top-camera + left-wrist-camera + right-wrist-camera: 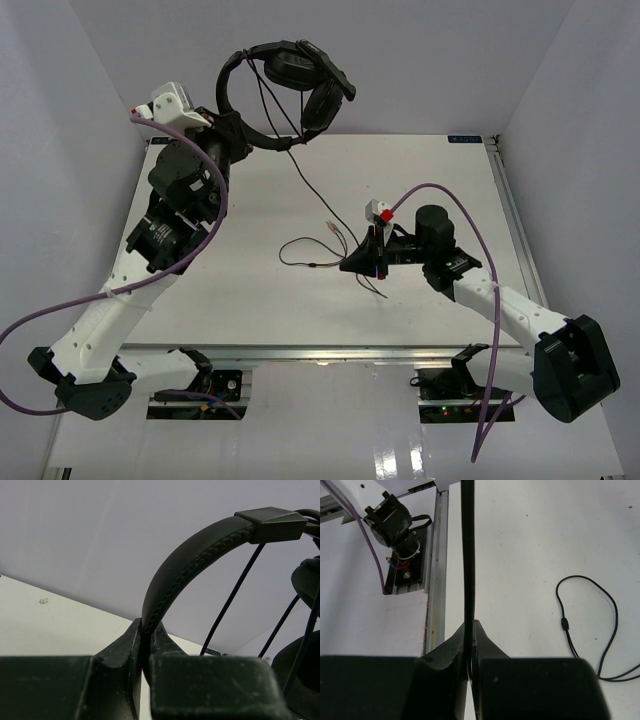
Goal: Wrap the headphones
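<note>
Hanging high over the surface [450, 180] from the left pincer [146, 630] clamped on their headband [200, 560], the headphones [290, 70] could slip loose if the right pincer [470, 630], clamped on their thin cable [468, 555], tugs hard.

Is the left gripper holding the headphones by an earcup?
No. In the left wrist view the left gripper is shut on the headphones at the stitched headband, not on an earcup.

blocked: cable [564, 623] loop mid-table, strand hanging from headphones [290, 68] | open: table [450, 180] far right
</note>
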### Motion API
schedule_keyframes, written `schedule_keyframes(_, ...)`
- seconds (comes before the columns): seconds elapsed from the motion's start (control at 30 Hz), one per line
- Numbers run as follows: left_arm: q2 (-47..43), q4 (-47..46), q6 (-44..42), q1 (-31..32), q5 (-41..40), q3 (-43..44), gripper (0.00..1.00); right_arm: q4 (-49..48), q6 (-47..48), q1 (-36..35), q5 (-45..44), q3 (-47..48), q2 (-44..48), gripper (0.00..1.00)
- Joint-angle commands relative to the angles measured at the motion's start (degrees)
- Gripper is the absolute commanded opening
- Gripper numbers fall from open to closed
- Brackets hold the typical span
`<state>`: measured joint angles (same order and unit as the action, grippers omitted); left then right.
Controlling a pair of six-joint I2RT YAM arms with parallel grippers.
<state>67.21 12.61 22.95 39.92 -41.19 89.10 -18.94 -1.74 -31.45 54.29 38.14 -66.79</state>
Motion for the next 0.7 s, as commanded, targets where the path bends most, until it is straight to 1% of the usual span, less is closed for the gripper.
schedule_keyframes(0.0, -2.49, 1.58, 3.68, -0.2, 1.25, 2.73, 0.0, 4.05, 4.63, 0.84, -3.27, 2.72, 2.0, 0.08)
schedule_keyframes(0.17, -4.45, 3.85, 7.13, -0.2, 3.71, 2.01, 0.0, 3.51, 4.12, 2.21, -4.03, 2.38, 2.27, 0.08)
schedule_keyframes(0.3, -6.4, 5.08, 7.55, -0.2, 2.88, 0.64, 0.0, 3.32, 3.69, 3.66, -5.21, 2.3, 3.03, 0.08)
schedule_keyframes(0.37, -7.03, 5.33, 7.54, -0.2, 2.94, 0.1, 0.0, 2.01, 1.96, 5.39, -4.37, 1.8, 3.34, 0.08)
schedule_keyframes(0.4, -7.27, 5.5, 7.45, -0.2, 2.78, 0.03, 0.0, -0.49, 0.12, 6.57, -3.63, 1.39, 3.42, 0.08)
schedule_keyframes(0.47, -7.27, 6.07, 7.03, -0.2, 2.09, 0.42, 0.0, -2.09, -2.11, 6.99, -1.93, 0.46, 3.73, 0.08)
schedule_keyframes(0.67, -5.19, 4.87, 1.68, -0.2, -1.6, 1.61, 0.0, -0.42, -0.6, 6.91, 1.65, 0.65, 5.01, 0.08)
